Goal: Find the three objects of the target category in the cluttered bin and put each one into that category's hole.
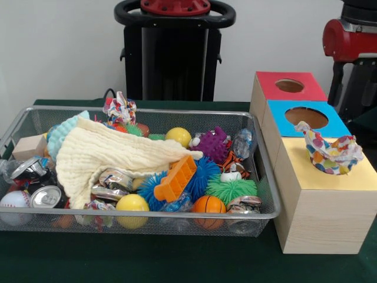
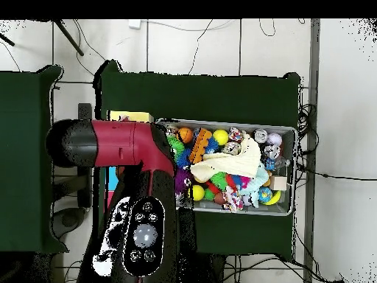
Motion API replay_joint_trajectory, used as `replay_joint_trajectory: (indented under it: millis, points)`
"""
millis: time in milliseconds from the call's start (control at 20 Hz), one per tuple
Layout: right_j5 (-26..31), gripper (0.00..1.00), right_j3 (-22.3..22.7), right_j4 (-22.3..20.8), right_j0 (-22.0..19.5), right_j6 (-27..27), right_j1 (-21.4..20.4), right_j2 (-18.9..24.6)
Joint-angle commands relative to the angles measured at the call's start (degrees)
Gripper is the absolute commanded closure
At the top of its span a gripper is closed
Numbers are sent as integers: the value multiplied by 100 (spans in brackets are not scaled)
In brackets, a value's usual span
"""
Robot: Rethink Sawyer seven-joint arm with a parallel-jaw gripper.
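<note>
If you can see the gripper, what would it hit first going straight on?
Cannot tell: neither view shows the gripper. Only the red arm shows, beyond the red-topped box, so what lies below the gripper cannot be judged.

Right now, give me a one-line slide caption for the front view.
One cloth bundle sits on the yellow box's top; another rests at the far rim of the cluttered bin.

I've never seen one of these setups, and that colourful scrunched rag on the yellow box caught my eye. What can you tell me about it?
The patchwork cloth bundle is a small knotted wad of fabric printed with red, blue, yellow and white patches. It looks soft and crumpled, with loose ends sticking up. It sits on the yellow-topped wooden box, at the far end of the lid, right where that box's hole would be, so the hole itself is hidden. It seems to rest in or over the opening rather than fully dropped through. Nothing else touches it.
</note>
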Motion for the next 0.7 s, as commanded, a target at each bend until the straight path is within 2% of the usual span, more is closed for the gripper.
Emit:
replay_joint_trajectory:
  millis: [50,400,450,700]
  points:
    - [161,0,515,123,-58,1430,235,136]
    - [138,0,553,143,-40,1468,231,127]
    - [151,100,553,153,-44,1470,232,132]
    - [142,100,536,165,-52,1474,244,134]
